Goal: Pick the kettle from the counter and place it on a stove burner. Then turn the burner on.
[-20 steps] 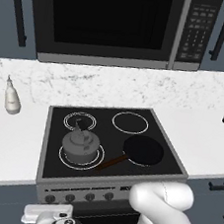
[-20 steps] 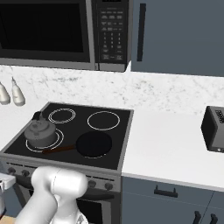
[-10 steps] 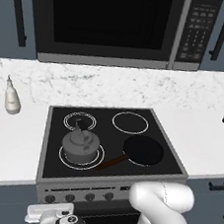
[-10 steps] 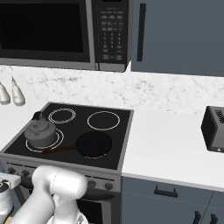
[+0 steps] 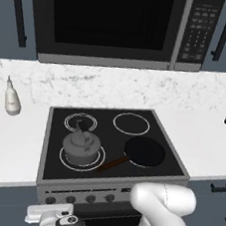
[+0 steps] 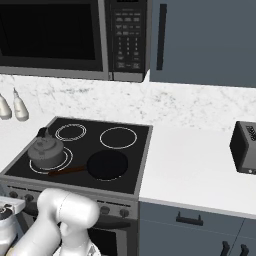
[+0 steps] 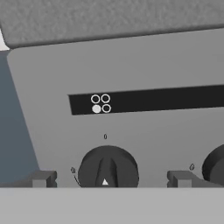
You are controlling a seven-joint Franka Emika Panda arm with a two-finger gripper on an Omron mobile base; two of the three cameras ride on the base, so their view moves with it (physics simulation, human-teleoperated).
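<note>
Kettle (image 5: 82, 147) sits on front-left burner (image 5: 62, 155) beside frying pan (image 5: 144, 152); I hold jaws released, fingertips (image 7: 43, 178) flanking stove knob (image 7: 108, 167).

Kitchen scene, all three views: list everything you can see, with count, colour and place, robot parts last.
kettle: one, dark grey, on the front left burner
frying pan: one, black, front right burner
stove: one, black top, grey front
knobs: several, dark, along the stove front, one close ahead in the hand view
bottles: two, pale, left counter
counter: white, either side
microwave: one, black, above
toaster: one, black, right counter
gripper: jaws apart, flanking the knob
</note>
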